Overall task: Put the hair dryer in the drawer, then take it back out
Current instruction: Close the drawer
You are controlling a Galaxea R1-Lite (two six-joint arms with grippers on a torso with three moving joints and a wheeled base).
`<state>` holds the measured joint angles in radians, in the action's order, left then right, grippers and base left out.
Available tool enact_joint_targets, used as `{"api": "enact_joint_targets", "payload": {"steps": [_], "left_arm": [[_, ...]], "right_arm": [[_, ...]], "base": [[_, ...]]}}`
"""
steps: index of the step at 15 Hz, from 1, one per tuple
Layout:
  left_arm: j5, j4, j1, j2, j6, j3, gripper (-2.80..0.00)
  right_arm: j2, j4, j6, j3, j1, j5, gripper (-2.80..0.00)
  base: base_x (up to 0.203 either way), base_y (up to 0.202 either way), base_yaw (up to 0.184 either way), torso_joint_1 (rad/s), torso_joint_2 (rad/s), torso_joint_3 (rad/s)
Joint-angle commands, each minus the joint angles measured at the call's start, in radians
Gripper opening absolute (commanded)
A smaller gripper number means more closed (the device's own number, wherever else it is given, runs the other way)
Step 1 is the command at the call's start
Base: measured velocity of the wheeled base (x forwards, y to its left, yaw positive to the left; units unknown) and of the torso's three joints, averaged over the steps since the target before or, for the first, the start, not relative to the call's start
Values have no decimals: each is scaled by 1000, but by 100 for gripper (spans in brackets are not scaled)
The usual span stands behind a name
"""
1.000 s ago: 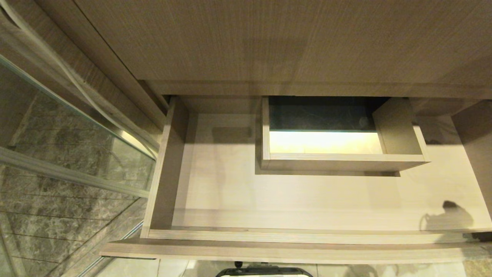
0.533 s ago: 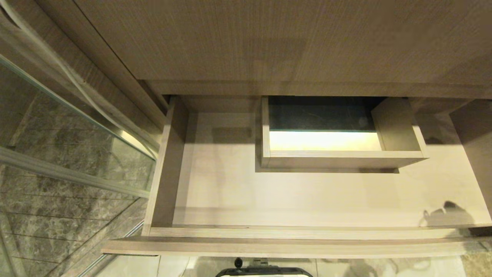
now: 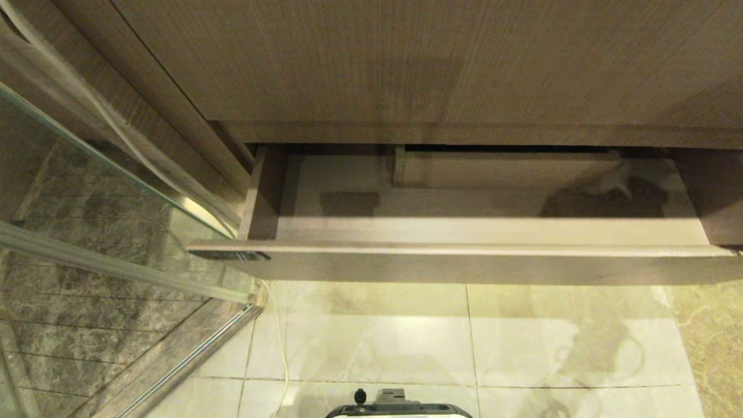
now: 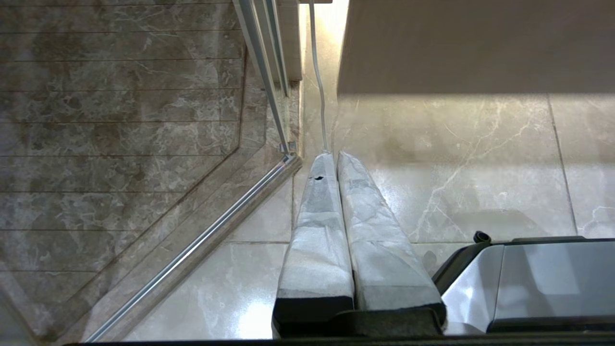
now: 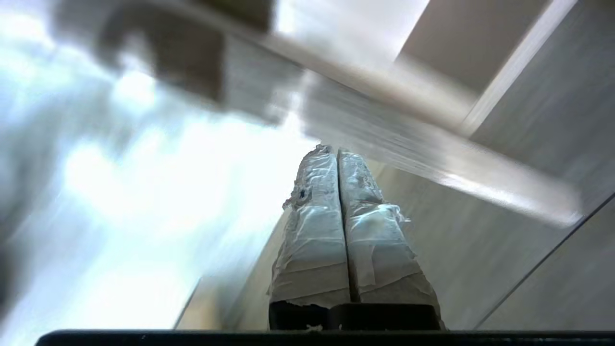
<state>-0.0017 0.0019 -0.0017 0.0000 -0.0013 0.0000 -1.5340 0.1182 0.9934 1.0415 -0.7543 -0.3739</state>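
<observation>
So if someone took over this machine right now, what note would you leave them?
Left claw: shut, empty, parked pointing down at the floor tiles.
Right claw: shut, empty, close to wood-grain panels, outside the head view.
Drawer: open only part way; the strip of its inside that shows is bare apart from a shadow at the right.
Hair dryer: not clearly visible in any view.
Done: cannot tell from here which step has been reached.
Left: find the hair dryer first, then judge whether it still has to go in or come out.
</observation>
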Motion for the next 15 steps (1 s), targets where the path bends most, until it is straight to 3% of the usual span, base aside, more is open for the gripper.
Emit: {"api": "enact_joint_targets", "payload": {"steps": [1, 15], "left_arm": [[0, 0, -1, 0, 0, 0, -280], [0, 0, 0, 0, 0, 0, -280]], "right_arm": [[2, -62, 4, 14, -5, -16, -280], [149, -6, 9, -69, 13, -16, -280]], "base": [[0, 0, 0, 0, 0, 0], [0, 0, 0, 0, 0, 0]]}}
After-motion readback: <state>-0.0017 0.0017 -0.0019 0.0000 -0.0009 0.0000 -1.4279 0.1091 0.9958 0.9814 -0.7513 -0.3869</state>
